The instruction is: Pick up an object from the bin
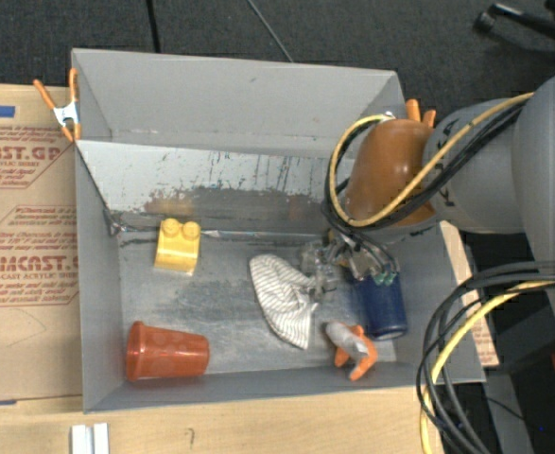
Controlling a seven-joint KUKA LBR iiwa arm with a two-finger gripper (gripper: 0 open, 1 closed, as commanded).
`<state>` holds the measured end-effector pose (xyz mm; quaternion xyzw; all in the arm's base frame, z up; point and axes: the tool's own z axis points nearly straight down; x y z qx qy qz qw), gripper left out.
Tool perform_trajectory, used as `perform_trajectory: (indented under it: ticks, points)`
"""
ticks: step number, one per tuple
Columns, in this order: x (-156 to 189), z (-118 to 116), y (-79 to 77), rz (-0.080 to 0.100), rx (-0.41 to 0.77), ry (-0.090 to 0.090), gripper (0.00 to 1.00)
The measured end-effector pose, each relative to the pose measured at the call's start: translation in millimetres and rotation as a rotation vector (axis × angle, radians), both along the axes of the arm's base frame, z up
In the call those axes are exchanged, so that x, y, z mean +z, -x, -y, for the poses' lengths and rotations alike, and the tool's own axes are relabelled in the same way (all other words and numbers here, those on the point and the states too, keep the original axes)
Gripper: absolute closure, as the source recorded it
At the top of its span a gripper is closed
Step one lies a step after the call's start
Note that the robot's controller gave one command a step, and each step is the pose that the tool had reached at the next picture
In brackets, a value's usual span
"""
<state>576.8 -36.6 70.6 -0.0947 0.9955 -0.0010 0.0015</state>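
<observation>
Camera view, left to right: at 8 o'clock in the grey metal bin (230, 102), an orange-red plastic cup (167, 352) lies on its side. At 10 o'clock sits a yellow plastic building block (178, 245). Just past centre, toward 5 o'clock, a white striped cloth (279, 303) lies crumpled. My hand (320, 274) is down at that cloth's 2 o'clock edge; whether it is wide or narrow I cannot tell. A small grey-and-orange clip (353, 348) lies at 5 o'clock, and a dark blue cylindrical can (381, 308) at 4 o'clock, just beside me.
</observation>
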Motion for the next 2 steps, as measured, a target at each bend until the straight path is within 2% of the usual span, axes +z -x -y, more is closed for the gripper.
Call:
perform_trajectory:
  ticks: [1,2]
  points:
    - [38.4,8.3,1.5,-0.008,0.134,-0.004,1.0]
    - [241.8,-18.9,0.0,0.01,-0.011,-0.001,1.0]
